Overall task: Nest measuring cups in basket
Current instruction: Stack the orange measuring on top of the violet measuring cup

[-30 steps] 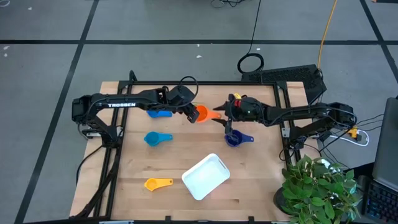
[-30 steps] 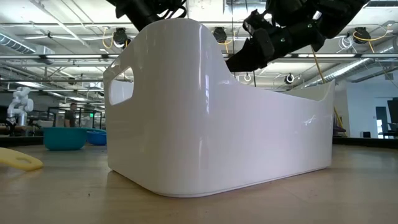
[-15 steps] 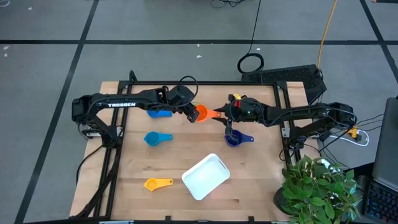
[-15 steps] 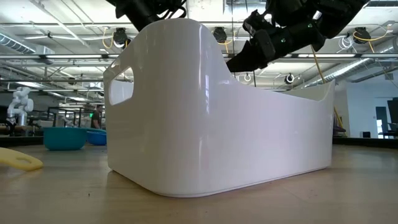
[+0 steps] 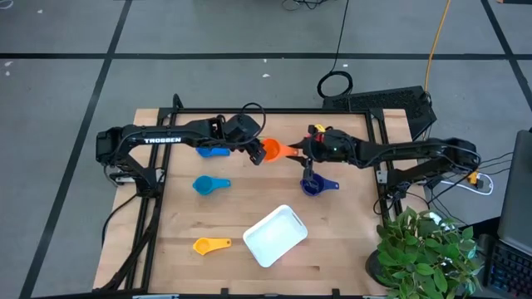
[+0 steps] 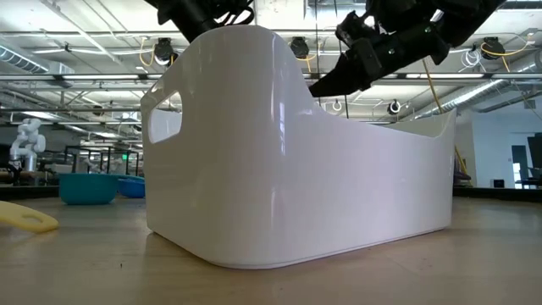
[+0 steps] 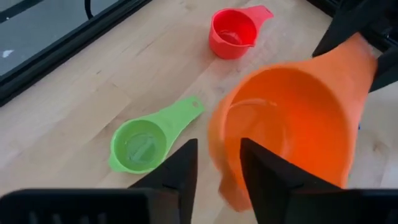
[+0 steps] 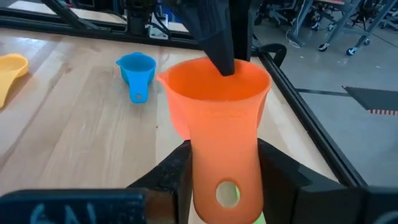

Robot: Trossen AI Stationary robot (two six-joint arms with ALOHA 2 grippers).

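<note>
A light wooden table top (image 5: 249,199) is framed by a black metal rail (image 5: 274,110) along its far edge. A grey floor (image 5: 208,33) crossed by dark lines is seen around it. A coiled black cable (image 5: 335,84) lies on the floor beyond the table, and a yellow cable (image 5: 436,37) runs up from near a black box (image 5: 391,101) by the table's far right corner. A green potted plant (image 5: 424,249) stands off the near right corner. In the low view, ceiling beams with lamps (image 6: 298,47) are seen, and a white robot figure (image 6: 25,140) stands far left. Office chairs (image 8: 323,25) are seen in the right wrist view.
</note>
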